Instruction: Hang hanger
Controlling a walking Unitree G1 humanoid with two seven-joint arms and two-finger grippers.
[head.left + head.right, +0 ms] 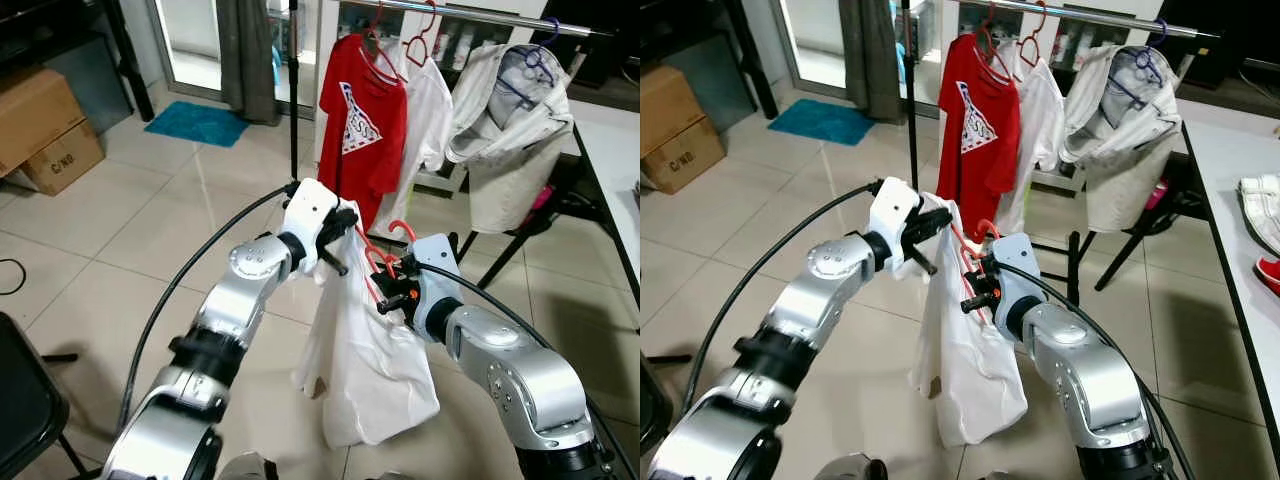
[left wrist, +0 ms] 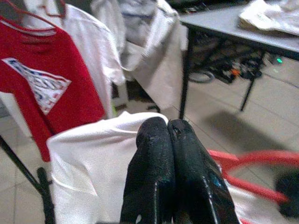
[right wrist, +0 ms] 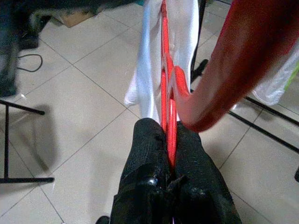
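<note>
The right gripper (image 3: 169,140) has its two black fingers (image 3: 145,158) pressed together on the thin red wire of a red hanger (image 3: 166,88), which runs straight away from the fingertips. The hanger's thick curved hook (image 3: 243,60) sweeps across close to the lens, blurred and large. A white garment (image 3: 149,56) hangs on the hanger, its cloth falling on both sides of the wire. Beneath lies a floor of pale tiles (image 3: 79,93) with dark grout lines. A black metal frame (image 3: 14,140) stands on the tiles at one side, a black cable (image 3: 29,63) loops near it, and dark legs of a stand (image 3: 261,126) cross the floor at the other side.
</note>
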